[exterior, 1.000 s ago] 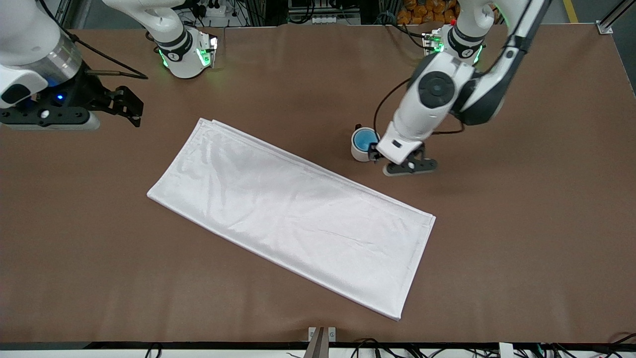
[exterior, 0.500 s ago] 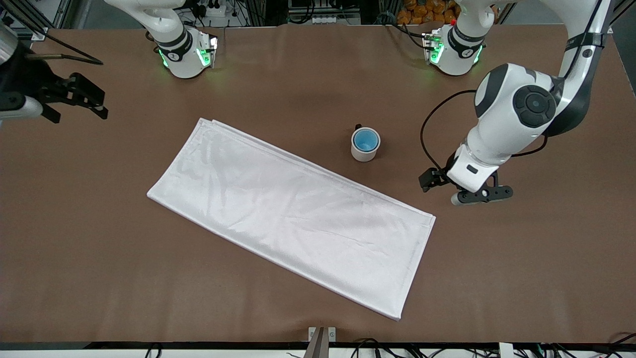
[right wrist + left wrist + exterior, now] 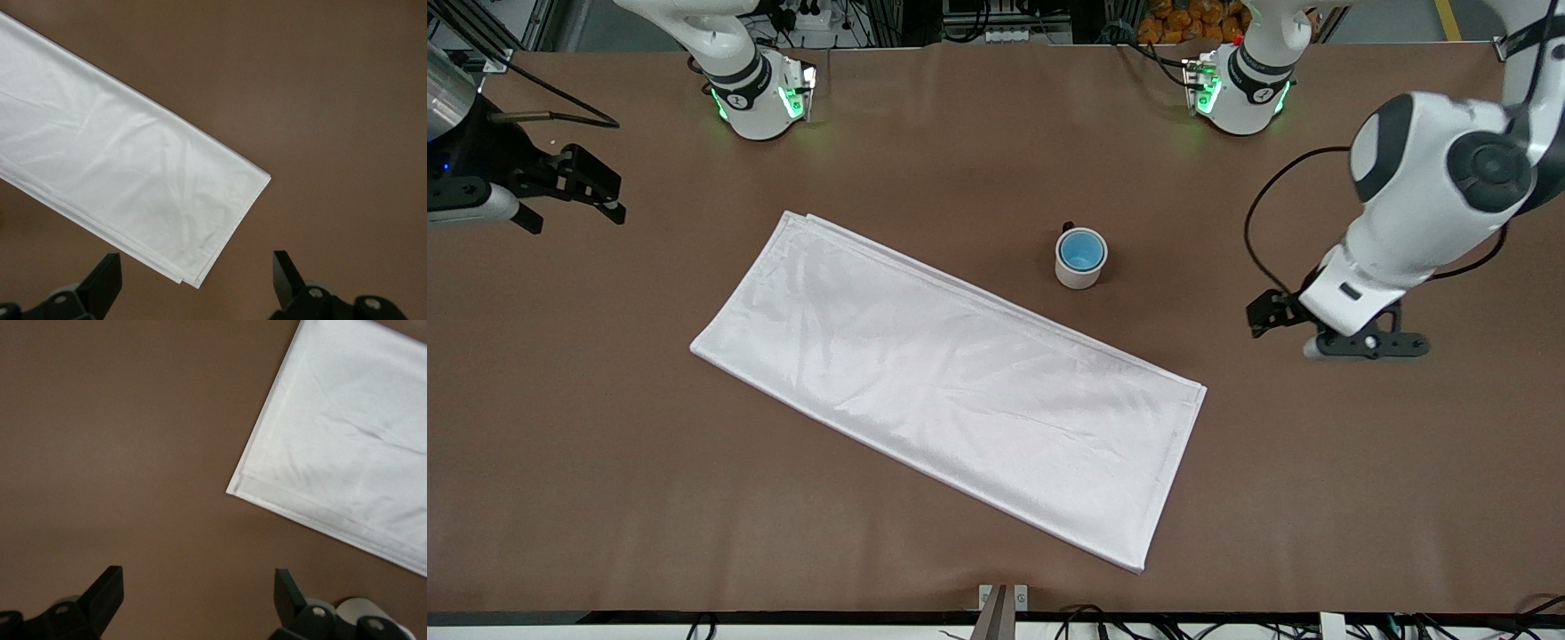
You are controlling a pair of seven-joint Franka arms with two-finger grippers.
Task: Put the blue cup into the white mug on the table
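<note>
The blue cup (image 3: 1081, 250) sits inside the white mug (image 3: 1076, 276), which stands upright on the brown table (image 3: 1316, 498), farther from the front camera than the cloth. The mug's dark handle points toward the robots' bases. My left gripper (image 3: 1264, 315) is open and empty, apart from the mug, over bare table toward the left arm's end. In the left wrist view my left gripper (image 3: 198, 595) has its jaws wide apart over bare table. My right gripper (image 3: 607, 189) is open and empty at the right arm's end; it also shows in the right wrist view (image 3: 195, 277).
A white folded cloth (image 3: 951, 382) lies slantwise across the middle of the table, nearer the front camera than the mug. One corner of the cloth (image 3: 347, 440) shows in the left wrist view, another corner of the cloth (image 3: 113, 167) in the right wrist view.
My left gripper has moved away from the mug toward the left arm's end of the table, leaving the blue cup in the mug. My right gripper has shifted a little at its end.
</note>
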